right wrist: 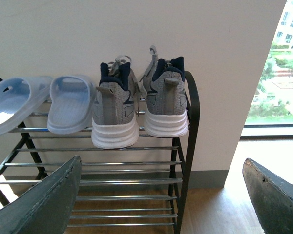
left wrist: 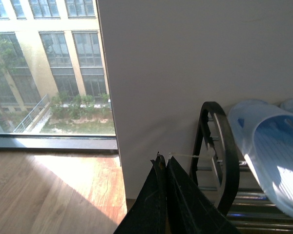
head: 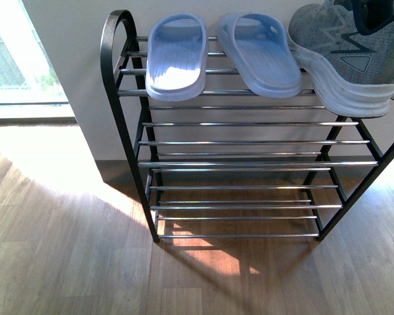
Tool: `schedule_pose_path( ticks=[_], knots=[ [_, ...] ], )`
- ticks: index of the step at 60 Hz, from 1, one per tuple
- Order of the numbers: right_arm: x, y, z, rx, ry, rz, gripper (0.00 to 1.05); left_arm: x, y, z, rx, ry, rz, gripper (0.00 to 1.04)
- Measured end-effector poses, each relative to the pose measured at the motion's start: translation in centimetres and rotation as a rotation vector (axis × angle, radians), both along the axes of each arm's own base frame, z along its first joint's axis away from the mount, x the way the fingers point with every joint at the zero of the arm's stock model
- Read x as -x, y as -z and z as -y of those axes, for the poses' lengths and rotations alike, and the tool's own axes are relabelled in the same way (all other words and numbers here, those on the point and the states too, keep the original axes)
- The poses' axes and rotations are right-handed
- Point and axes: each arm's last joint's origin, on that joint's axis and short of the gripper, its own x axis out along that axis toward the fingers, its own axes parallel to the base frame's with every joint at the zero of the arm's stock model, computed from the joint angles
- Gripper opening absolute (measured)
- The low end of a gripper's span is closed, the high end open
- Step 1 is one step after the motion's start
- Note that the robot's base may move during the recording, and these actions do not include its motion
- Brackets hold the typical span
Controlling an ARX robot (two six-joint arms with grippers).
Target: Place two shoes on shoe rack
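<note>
Two grey knit sneakers stand side by side on the top tier of the shoe rack [right wrist: 185, 146], heels toward the right wrist camera: one [right wrist: 115, 109] beside the slippers, the other [right wrist: 167, 105] by the rack's end post. In the front view one sneaker [head: 345, 56] shows at the top right, its white sole overhanging the bars of the rack [head: 249, 141]. My right gripper [right wrist: 161, 195] hangs open, back from the rack, holding nothing. Shut and empty, my left gripper [left wrist: 162, 163] sits near the rack's other end loop [left wrist: 219, 156].
A pair of pale blue slippers [head: 177, 56] [head: 261, 52] lies on the top tier left of the sneakers. The lower tiers hold nothing. The rack stands against a white wall [head: 72, 92] on wood flooring [head: 65, 262]. Floor-length windows [left wrist: 49, 73] flank the wall.
</note>
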Motion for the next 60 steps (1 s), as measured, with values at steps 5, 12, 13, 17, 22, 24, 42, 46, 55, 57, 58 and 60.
schedule_pose_path(
  ticks=[5,12,13,17,22,24,42,46,55,57,58,60],
  knots=[
    [0.0,0.0,0.0,0.0,0.0,0.0,0.96,1.3,0.4,-0.7,0.001,0.002,0.0,0.01],
    [0.0,0.0,0.0,0.0,0.0,0.0,0.96,3.5,1.0,-1.8,0.001,0.002,0.006,0.01],
    [0.0,0.0,0.0,0.0,0.0,0.0,0.96,3.8,1.1,-1.9,0.002,0.001,0.005,0.01],
    [0.0,0.0,0.0,0.0,0.0,0.0,0.96,4.5,1.3,-2.2,0.002,0.0,0.003,0.01],
    [0.0,0.0,0.0,0.0,0.0,0.0,0.96,5.3,1.5,-2.5,0.001,0.001,0.002,0.01],
    [0.0,0.0,0.0,0.0,0.0,0.0,0.96,5.7,1.6,-2.6,0.001,0.0,0.001,0.01],
    [0.0,0.0,0.0,0.0,0.0,0.0,0.96,8.3,3.1,-4.1,0.002,-0.001,-0.009,0.01],
    [0.0,0.0,0.0,0.0,0.0,0.0,0.96,8.8,3.0,-4.1,0.003,0.001,-0.003,0.01],
    [0.0,0.0,0.0,0.0,0.0,0.0,0.96,9.6,2.9,-4.1,0.002,0.001,0.002,0.01],
    [0.0,0.0,0.0,0.0,0.0,0.0,0.96,9.7,2.8,-4.1,0.002,0.001,0.005,0.01],
    [0.0,0.0,0.0,0.0,0.0,0.0,0.96,9.8,2.7,-4.1,0.002,0.001,0.008,0.01],
    [0.0,0.0,0.0,0.0,0.0,0.0,0.96,10.0,2.6,-4.1,0.002,0.001,0.01,0.01]
  ],
)
